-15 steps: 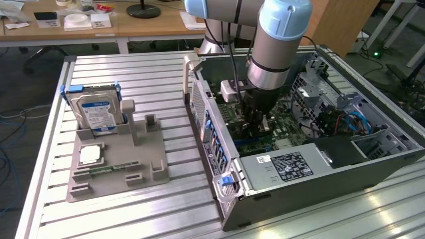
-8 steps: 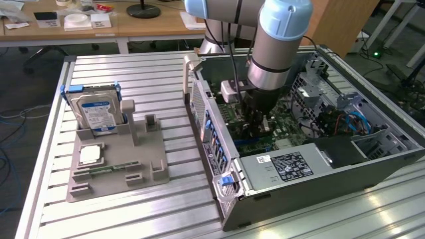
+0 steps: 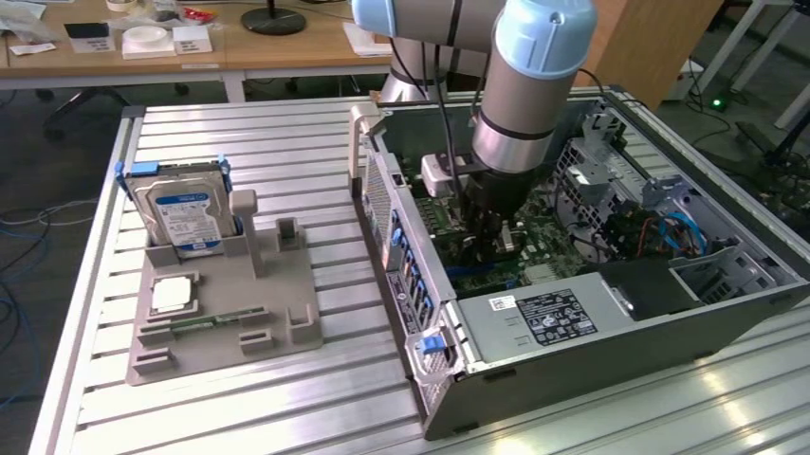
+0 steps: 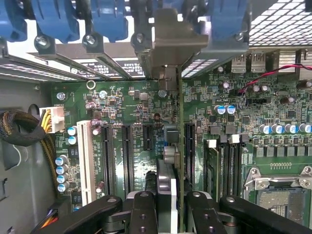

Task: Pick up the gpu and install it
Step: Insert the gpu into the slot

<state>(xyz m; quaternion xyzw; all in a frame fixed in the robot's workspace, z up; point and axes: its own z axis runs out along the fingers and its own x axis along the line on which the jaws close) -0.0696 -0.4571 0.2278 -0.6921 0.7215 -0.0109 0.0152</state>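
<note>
Gpu (image 4: 179, 146): pinched edge-on in gripper (image 4: 171, 204), fingers pressed onto its top edge, card hanging vertical over the motherboard (image 4: 131, 97). Silver bracket (image 4: 170, 41) at card's far end, up by the rear slot openings of the pc case (image 3: 431, 313).

Out from gripper: in wrist view the card's lower edge runs along the board between two of the black expansion slots (image 4: 127, 156), closer to the one by the memory sockets. Can't tell if seated or just above. White slot (image 4: 87, 161) further off, near the yellow-white power plug (image 4: 51, 118).

Handling (judgement): light, stiff, thin. Fragile — components on faces, contact edge delicate. Best hold = top edge mid-length, as now; avoid faces and contacts. Narrow grip, so card could pivot if pushed off-axis.

Room: tight. Capacitors (image 4: 224, 109) and blue retainer clips (image 4: 53, 22) crowd the bracket end; red wire (image 4: 273, 73) off beside the card. Exterior view: arm (image 3: 525, 85) reaches straight down into the open case; case walls close, silver-grey power supply (image 3: 557, 318) near. Away from the case, on exterior view's left, grey fixture tray (image 3: 291, 284) with hard drive (image 3: 184, 213) upright, well apart.
</note>
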